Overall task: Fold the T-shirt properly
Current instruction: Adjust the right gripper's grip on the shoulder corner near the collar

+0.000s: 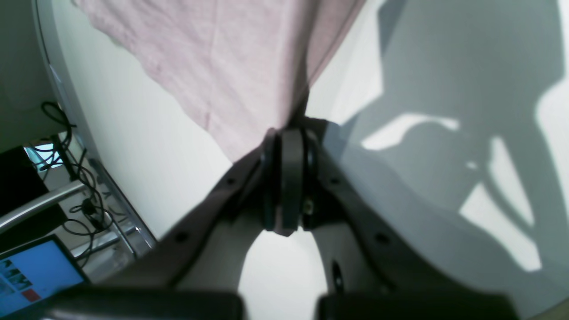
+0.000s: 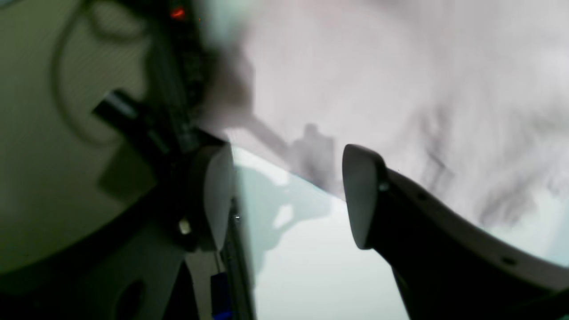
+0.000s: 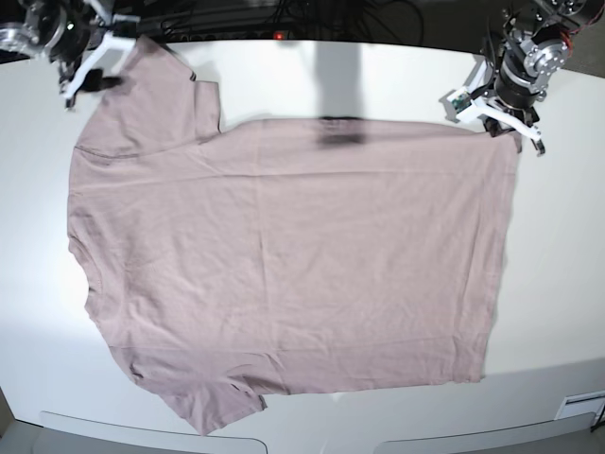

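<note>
The dusty-pink T-shirt (image 3: 284, 255) lies spread flat on the white table (image 3: 378, 85), with its sleeves to the left and its hem to the right. My left gripper (image 1: 286, 133) is shut on the shirt's far hem corner (image 1: 249, 80). In the base view it (image 3: 515, 135) sits at the shirt's top right corner. My right gripper (image 2: 289, 200) is open and empty, just off the shirt's edge (image 2: 378, 89). In the base view it (image 3: 87, 80) is at the top left, by the far sleeve (image 3: 151, 95).
The table's rounded edge (image 1: 62, 89) runs close to my left gripper, with cables (image 1: 73, 178) and a laptop screen (image 1: 31, 275) beyond it. Black cables (image 3: 284, 14) lie behind the table. A white label (image 3: 581, 405) sits near the front right corner.
</note>
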Tool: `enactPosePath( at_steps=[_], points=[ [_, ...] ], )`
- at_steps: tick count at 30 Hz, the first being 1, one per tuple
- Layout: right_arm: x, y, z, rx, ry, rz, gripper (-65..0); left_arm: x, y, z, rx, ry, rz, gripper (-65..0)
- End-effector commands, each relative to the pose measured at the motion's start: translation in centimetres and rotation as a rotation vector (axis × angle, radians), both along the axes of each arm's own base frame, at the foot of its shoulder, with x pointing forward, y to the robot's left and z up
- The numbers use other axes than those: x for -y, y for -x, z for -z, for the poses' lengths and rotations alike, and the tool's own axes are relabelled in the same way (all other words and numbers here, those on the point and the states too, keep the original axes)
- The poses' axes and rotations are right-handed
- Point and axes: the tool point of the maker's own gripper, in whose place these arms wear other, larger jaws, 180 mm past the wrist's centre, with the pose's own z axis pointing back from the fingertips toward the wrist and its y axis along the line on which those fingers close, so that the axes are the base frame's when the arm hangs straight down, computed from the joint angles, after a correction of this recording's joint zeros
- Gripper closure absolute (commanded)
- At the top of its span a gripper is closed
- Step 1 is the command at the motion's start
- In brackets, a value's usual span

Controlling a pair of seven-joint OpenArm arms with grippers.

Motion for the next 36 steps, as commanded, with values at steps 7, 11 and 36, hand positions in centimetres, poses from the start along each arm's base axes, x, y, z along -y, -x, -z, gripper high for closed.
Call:
enactPosePath(
  at_steps=[7, 11, 36],
  points=[
    [0.6, 2.0, 1.2, -0.053, 0.12, -0.028, -39.0, -1.3, 4.0, 2.0, -0.176, -0.04, -0.015, 0.0],
    [0.3, 2.2, 1.3, -0.059, 0.11, -0.032, -39.0, -1.3, 3.9, 2.0, -0.173, -0.038, -0.014, 0.0],
    [0.1, 1.6, 1.6, -0.009, 0.076, 0.005, -39.0, -1.3, 3.9, 1.9, -0.172, -0.037, -0.014, 0.0]
  ],
)
